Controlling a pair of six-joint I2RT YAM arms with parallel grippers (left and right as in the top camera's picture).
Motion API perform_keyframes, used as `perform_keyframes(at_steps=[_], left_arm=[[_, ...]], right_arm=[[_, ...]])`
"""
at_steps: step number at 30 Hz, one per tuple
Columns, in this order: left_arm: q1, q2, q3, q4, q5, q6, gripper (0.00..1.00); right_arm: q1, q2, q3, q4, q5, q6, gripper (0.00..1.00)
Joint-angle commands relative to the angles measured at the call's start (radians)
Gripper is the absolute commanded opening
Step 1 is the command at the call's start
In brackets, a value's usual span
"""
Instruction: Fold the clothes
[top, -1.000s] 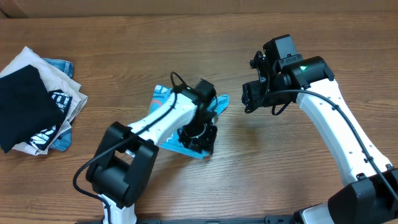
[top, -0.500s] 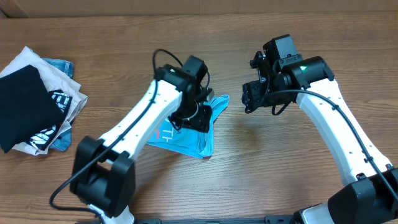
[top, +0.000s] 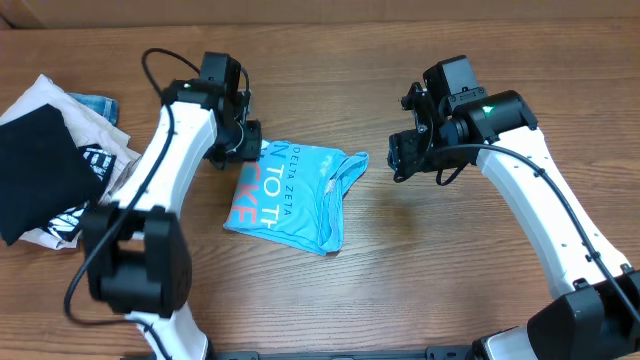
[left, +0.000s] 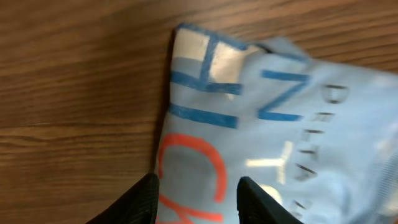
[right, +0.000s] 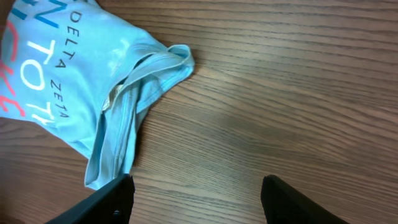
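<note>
Over one edge of the T-shirt (top: 300, 195) the left gripper (left: 198, 196) hangs part-open, empty — pinch one layer only and the fold could drag apart.

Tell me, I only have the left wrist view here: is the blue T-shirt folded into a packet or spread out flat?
Observer: Folded into a packet. The T-shirt lies in the middle of the table, its bunched edge toward the right end effector.
Operator: Is that one holding cloth?
Observer: No, it is open and empty over bare wood.
Operator: Anything to my left?
Observer: A pile of other garments, apart from the shirt.
</note>
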Motion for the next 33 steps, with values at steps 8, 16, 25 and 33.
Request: perform_keyframes(at_steps=[8, 16, 25, 33], left_arm=[[-0.006, 0.24, -0.003, -0.317, -0.208, -0.175, 0.29], [-0.037, 0.232, -0.083, -0.44, -0.128, -0.259, 0.33], [-0.048, -0.127, -0.077, -0.378, -0.208, -0.303, 0.61], [-0.03, -0.096, -0.078, 0.074, -0.07, 0.057, 0.72]], right_arm=[[-0.005, 0.002, -0.002, -0.005, -0.017, 0.004, 0.69], [-0.005, 0.002, -0.002, -0.006, 0.006, 0.004, 0.7], [0.015, 0.002, -0.003, -0.04, -0.146, 0.003, 0.73], [0.186, 0.071, -0.004, -0.054, -0.236, 0.019, 0.81]])
